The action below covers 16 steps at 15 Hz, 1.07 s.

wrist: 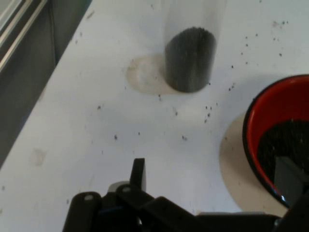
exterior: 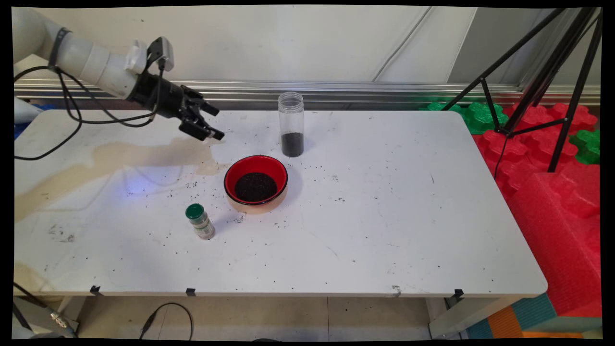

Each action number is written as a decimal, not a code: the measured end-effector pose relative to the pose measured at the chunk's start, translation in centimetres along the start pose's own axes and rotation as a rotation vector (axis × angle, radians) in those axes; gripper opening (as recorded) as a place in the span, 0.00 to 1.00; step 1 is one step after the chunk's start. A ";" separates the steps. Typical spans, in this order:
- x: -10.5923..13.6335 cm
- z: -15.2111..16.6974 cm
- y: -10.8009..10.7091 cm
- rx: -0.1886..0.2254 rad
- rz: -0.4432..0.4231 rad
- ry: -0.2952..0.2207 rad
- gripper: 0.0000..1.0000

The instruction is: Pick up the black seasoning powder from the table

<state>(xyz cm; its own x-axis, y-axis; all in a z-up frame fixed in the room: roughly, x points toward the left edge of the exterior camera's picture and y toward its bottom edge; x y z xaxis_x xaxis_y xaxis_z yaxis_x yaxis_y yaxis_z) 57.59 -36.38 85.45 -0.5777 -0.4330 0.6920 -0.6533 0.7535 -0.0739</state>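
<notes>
Hand: the hand (exterior: pixel 207 123) is hovering released, holding nothing, above the surface (exterior: pixel 384 216).
Nearest: clear jar (exterior: pixel 291 124), rigid, slippery-looking, probably light; mid-body looks graspable.
Beside: red bowl (exterior: pixel 255 183).

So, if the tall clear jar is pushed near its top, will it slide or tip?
It would probably tip: the jar is tall and narrow and stands upright. The dark grains fill only its bottom, which may steady it slightly. With no lid on it, a fall would likely spill them.

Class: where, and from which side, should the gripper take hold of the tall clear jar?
Probably the clear jar at its bare mid-wall, above the dark grains, approached level from the gripper's side. It stands upright, round and narrow, with the red bowl close on its near side.
</notes>
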 end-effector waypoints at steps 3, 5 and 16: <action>1.2 1.3 -0.5 -0.012 0.027 0.019 1.00; 2.0 2.1 -0.8 -0.022 0.048 0.032 1.00; 4.1 6.0 -2.7 -0.071 0.131 0.091 1.00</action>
<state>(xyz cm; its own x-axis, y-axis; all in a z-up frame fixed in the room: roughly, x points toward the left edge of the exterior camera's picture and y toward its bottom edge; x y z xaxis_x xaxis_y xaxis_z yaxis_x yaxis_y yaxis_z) 54.02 -43.18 84.16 -0.6070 -0.2841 0.7422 -0.5371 0.8350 -0.1197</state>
